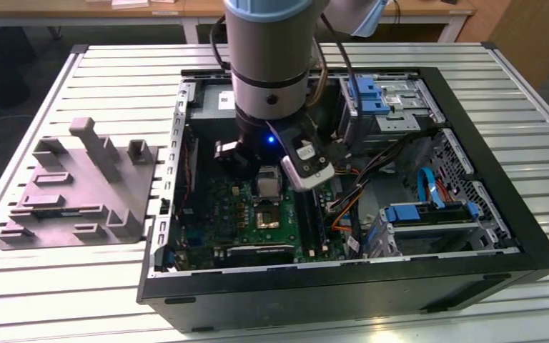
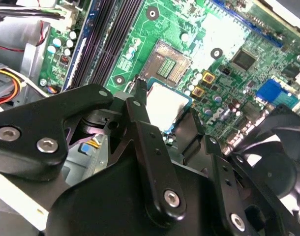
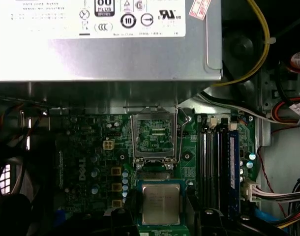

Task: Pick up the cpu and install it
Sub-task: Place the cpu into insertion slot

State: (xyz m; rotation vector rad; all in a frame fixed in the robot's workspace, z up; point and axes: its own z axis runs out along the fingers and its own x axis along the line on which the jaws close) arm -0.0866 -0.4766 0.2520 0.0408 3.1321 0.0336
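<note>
The arm (image 1: 269, 64) is seen coming straight down from 12 o'clock of the exterior view into the open computer case (image 1: 503, 214), its wrist set upright over the green board (image 3: 86, 147), toward 9 o'clock from the case's middle. The gripper (image 3: 162, 215) is pointed at the board, and its black fingers (image 2: 140, 110) are clamped on opposite edges of the cpu (image 3: 161, 202), which is held flat, metal top up, clear of the board. In the first wrist view the open socket (image 3: 155, 135) is seen just beside the cpu, between it and the grey power supply (image 3: 105, 54); whether the cpu is directly over the socket cannot be told. Memory slots (image 3: 216, 157) run alongside the socket. A black fan (image 2: 278, 167) is near the gripper. In the exterior view, loose cables (image 1: 351, 200) and blue-tabbed drive cages (image 1: 427, 211) are crowded at 3 to 4 o'clock of the gripper. A grey fixture block (image 1: 74, 193) stands on the slatted table (image 1: 83, 286) at 9 o'clock of the case.
</note>
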